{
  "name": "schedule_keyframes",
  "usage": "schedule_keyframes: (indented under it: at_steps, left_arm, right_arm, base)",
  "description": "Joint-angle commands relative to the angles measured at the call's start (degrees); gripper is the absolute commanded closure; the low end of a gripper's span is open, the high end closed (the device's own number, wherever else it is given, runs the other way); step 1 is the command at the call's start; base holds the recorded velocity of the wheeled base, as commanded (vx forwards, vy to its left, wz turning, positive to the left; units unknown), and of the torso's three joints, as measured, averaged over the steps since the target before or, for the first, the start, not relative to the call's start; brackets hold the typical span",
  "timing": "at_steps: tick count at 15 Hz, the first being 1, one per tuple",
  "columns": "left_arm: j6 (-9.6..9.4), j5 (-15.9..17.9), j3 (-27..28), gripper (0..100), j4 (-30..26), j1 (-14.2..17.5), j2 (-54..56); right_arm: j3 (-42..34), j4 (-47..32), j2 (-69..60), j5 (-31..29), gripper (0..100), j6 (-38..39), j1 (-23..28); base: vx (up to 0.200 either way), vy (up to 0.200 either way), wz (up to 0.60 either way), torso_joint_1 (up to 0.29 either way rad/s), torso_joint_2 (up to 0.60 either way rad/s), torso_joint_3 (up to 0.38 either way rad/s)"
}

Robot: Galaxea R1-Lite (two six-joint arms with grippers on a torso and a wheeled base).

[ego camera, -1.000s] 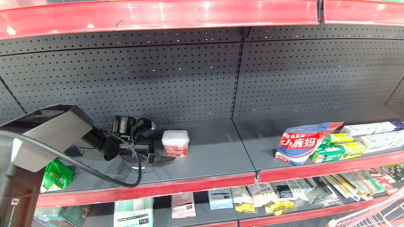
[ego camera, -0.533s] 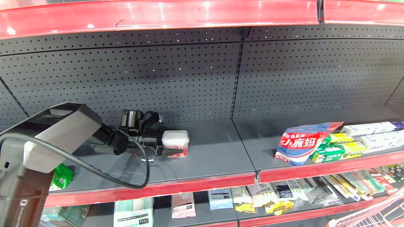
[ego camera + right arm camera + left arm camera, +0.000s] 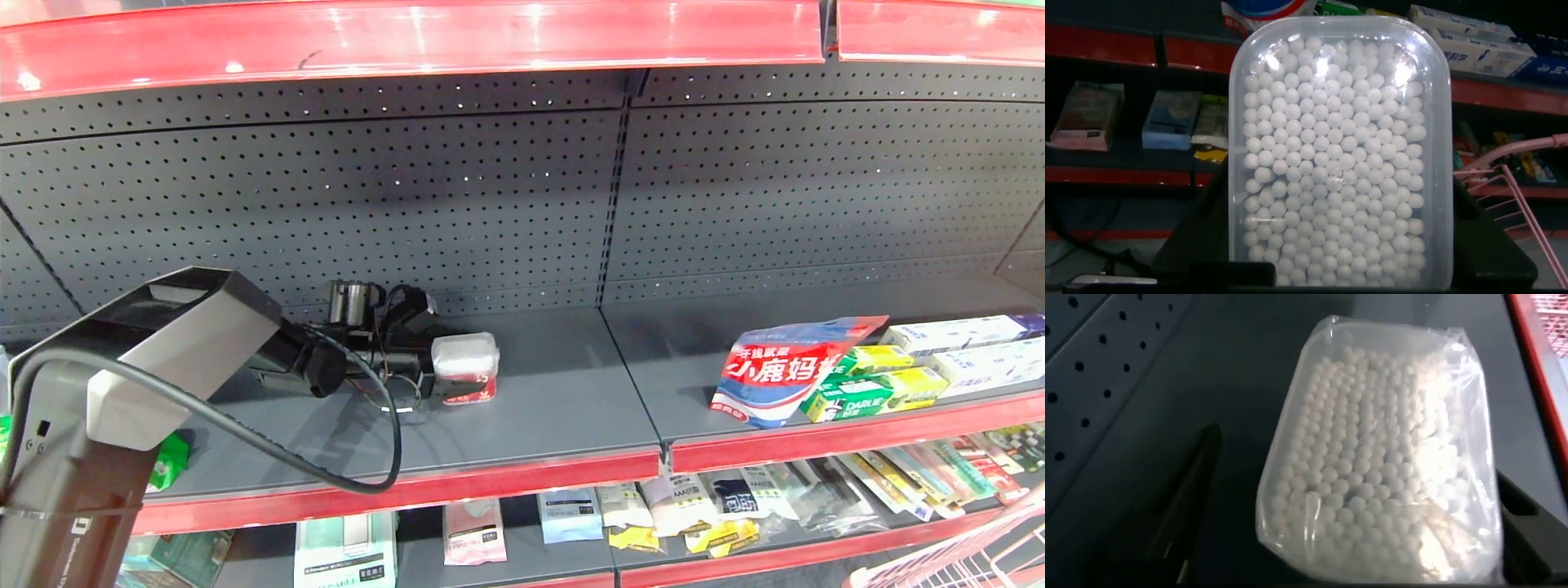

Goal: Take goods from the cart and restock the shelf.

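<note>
On the grey shelf [image 3: 555,400], toward the back, we see the swab tub [image 3: 465,366] upright between the parted jaws of the left gripper [image 3: 1360,469], one finger clear of it. The right gripper [image 3: 1339,212] is clamped on a second swab tub [image 3: 1339,139], held in the air.

The swab tub [image 3: 1339,155] hides most of the right pincer [image 3: 1335,253], whose fingers [image 3: 1190,245] are cut off.

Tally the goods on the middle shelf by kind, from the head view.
Cotton swab tub: 1
Red, white and blue pouch: 1
Green-and-yellow boxes: 2
White boxes: 2
Green packet: 1
Total: 7
</note>
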State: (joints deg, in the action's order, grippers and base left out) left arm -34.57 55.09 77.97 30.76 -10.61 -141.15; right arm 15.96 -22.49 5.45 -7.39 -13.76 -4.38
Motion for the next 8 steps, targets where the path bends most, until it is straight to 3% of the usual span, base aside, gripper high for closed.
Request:
schedule_keyframes:
  at_steps: [1, 8]
  left_arm:
    - [0.03, -0.2, 0.1, 0, 0.0, -0.3, -0.1]
    - [0.56, -1.3, 0.7, 0, -1.9, -0.6, -0.2]
  right_arm:
    - [0.0, 0.0, 0.1, 0.0, 100, 0.0, 0.0]
    - [-0.5, 0.0, 0.2, 0.0, 100, 0.0, 0.0]
  base:
    - [0.0, 0.0, 0.0, 0.0, 0.0, 0.0]
    - [0.0, 0.0, 0.0, 0.0, 0.0, 0.0]
